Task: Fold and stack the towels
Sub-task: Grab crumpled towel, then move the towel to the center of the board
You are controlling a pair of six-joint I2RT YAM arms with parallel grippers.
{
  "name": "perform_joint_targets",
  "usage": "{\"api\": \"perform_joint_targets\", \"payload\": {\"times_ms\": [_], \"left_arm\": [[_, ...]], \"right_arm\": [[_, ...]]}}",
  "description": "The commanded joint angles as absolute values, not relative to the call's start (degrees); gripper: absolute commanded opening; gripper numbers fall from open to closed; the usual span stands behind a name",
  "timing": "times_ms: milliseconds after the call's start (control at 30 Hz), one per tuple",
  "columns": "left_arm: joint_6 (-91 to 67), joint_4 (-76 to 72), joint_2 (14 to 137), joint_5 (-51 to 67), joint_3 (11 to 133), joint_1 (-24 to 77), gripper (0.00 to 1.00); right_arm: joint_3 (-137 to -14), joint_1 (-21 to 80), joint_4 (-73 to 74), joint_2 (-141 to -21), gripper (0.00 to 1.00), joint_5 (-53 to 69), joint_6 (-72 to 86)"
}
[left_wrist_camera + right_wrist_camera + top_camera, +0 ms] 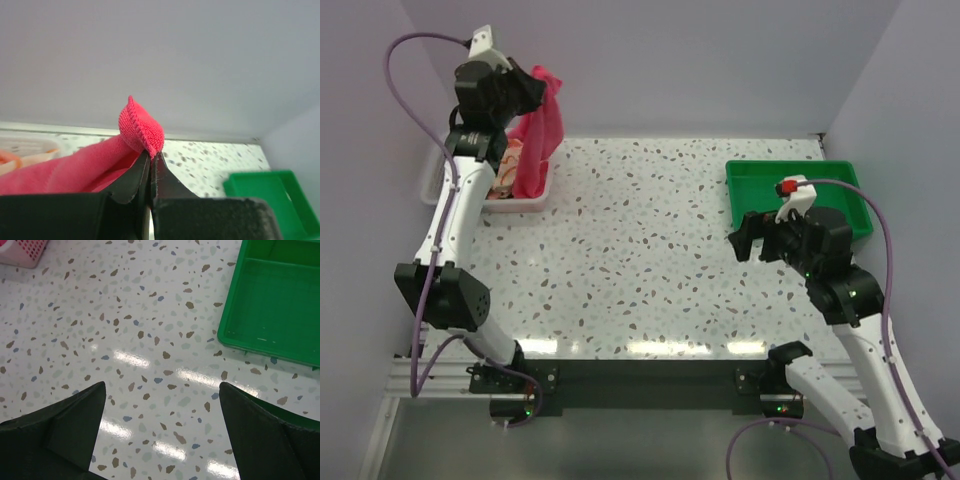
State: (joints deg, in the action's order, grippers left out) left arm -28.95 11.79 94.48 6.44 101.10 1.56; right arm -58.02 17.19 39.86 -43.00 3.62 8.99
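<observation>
Far left, back corner of table (640,250): left gripper (533,88) raised high over white mesh basket (525,205), jaws pinched right together on a fold of hot pink towel (542,130). Left wrist view confirms it: fingertips meeting at left gripper (151,156), a small bunched tip of hot pink towel (142,130) poking out above them, remainder trailing down and left. Seen from above, towel hanging off the jaws in a long drape, lower end down at or inside the basket; cannot tell whether fully clear of it. Orange-and-white patterned towel (510,160) lying in the basket just beside the arm, partly hidden. Middle of table bare speckled surface. Right side: right gripper (745,243) hovering high above the table, pointed left, jaws spread wide with nothing between them; right wrist view shows only tabletop in the gap at right gripper (162,385). Green tray (840,190) just behind and right of it, near the table's right edge, nothing visible inside (280,305).
</observation>
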Motion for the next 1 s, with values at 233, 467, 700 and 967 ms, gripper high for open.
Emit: {"api": "perform_joint_targets", "payload": {"times_ms": [233, 467, 700, 967], "left_arm": [[-31.3, 14.1, 84.0, 24.1, 114.8, 15.3, 0.0], [-40.2, 5.7, 74.9, 32.7, 107.6, 16.8, 0.0], [-38.4, 2.0, 67.6, 32.0, 86.3, 17.1, 0.0], [-27.9, -0.5, 72.3, 13.9, 54.9, 17.0, 0.03]], "right_arm": [[-65.9, 17.0, 38.1, -41.0, 0.99, 1.3, 8.2], [-66.6, 17.0, 37.7, -40.0, 0.99, 0.1, 8.2], [-63.7, 17.0, 36.9, -40.2, 0.99, 1.2, 9.4], [-60.0, 17.1, 36.0, -47.9, 0.99, 7.3, 10.1]]}}
